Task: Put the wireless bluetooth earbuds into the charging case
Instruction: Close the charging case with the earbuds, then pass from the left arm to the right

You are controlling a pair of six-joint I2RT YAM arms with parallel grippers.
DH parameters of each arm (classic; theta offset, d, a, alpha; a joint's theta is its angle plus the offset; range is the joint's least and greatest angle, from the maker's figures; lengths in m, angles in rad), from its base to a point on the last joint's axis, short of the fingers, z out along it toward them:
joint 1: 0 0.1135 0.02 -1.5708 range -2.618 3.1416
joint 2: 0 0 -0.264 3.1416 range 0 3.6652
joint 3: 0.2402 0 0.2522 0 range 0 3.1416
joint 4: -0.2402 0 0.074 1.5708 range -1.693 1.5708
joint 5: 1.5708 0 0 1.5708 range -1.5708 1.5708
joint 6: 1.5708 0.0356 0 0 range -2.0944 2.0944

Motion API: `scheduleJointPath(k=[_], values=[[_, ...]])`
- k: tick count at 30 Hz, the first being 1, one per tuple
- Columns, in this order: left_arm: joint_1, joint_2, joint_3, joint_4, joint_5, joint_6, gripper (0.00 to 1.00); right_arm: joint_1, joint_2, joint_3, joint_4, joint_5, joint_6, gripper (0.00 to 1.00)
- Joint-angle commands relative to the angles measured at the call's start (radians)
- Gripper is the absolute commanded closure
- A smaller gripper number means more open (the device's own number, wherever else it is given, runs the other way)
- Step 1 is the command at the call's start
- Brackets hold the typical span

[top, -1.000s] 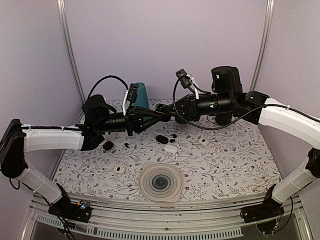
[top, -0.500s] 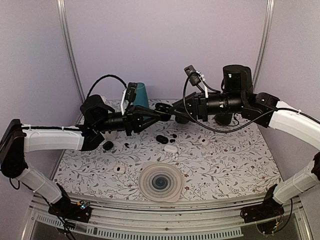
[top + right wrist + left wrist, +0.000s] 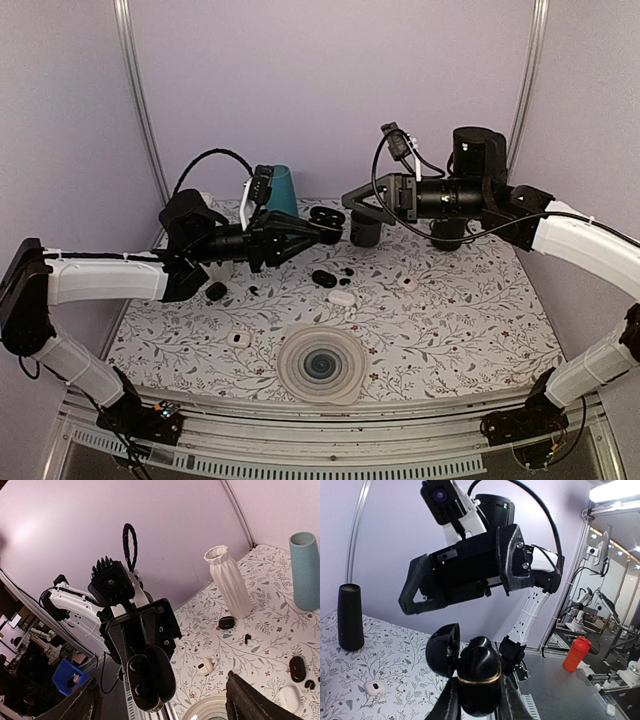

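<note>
High over the flowery table (image 3: 460, 320), the left gripper (image 3: 318, 228) pinches the bottom half of a black charging case (image 3: 327, 214). Its two fingers (image 3: 451, 705) squeeze the case from both sides. The lid (image 3: 442, 651) hangs open to one side. I think the arm holds the case up like this so the holes inside face the other arm and a bud can go in.

The right gripper (image 3: 352, 203) floats near the case and does not touch it. Its jaws stand wide apart, with nothing between them. Even from its own wrist view, I cannot tell if a bud already sits inside the open case.

The wireless bluetooth earbuds (image 3: 349, 271) are down on the table, well below both arms. Two little black ones lie close together, just beside a second black case (image 3: 323, 278) and near a white case (image 3: 342, 297). One more tiny black bud (image 3: 253, 291) lies off to the left, near a shut black case (image 3: 215, 291).

I think the right jaws are empty and wide because that arm must go back to the held case. The buds look very small and smooth, so one could slip out of the jaws. The left arm needs to hold its case steady while it waits.
</note>
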Motion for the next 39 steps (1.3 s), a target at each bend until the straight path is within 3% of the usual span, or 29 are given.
scheduleJointPath(k=[1,6,13,20,29,39], values=[[0.008,-0.01,0.01,0.02,0.003,0.004,1.0,0.013,0.062,-0.012,0.165,-0.176,0.117,0.12],[0.018,0.011,0.005,0.008,-0.052,-0.029,1.0,0.052,0.072,0.044,0.189,-0.22,0.097,0.13],[0.049,0.035,0.004,0.001,-0.08,-0.091,1.0,0.06,-0.013,-0.001,0.188,-0.189,0.025,0.22],[0.052,0.042,0.02,0.044,-0.042,-0.133,1.0,0.06,-0.033,-0.071,0.096,0.08,-0.041,0.3],[0.052,0.052,0.039,0.093,-0.031,-0.263,1.0,0.059,0.011,-0.19,0.325,0.069,0.008,0.36],[0.051,0.073,0.059,0.093,-0.024,-0.311,1.0,0.06,0.048,-0.255,0.573,0.047,0.148,0.49]])
